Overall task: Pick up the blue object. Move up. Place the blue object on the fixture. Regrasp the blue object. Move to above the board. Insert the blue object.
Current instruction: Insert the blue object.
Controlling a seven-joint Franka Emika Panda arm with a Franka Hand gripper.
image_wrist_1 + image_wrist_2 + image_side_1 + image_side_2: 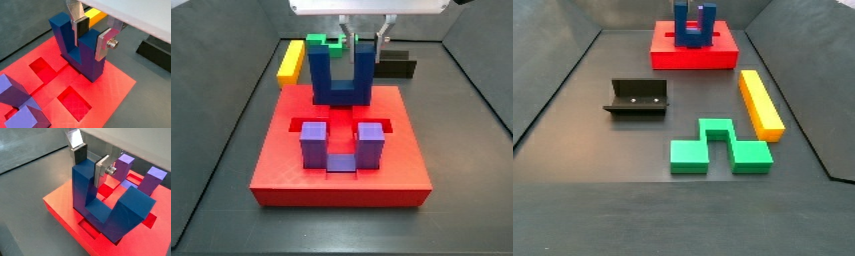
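Note:
The blue object (80, 57) stands upright, prongs up, with its base over a cutout at one end of the red board (113, 90). It shows in both side views (341, 90) (691, 28). My gripper (92, 36) straddles one prong near its tip. The dark pad is in the notch and the silver plate is on the prong's outer face, both against the prong (89, 163). The black fixture (636, 98) stands empty on the floor, apart from the board.
A purple U-shaped block (338, 145) sits upright in the board nearer its other end. A yellow bar (760, 103) and a green block (718, 145) lie on the dark floor. Open recesses (73, 102) show in the board beside the blue object.

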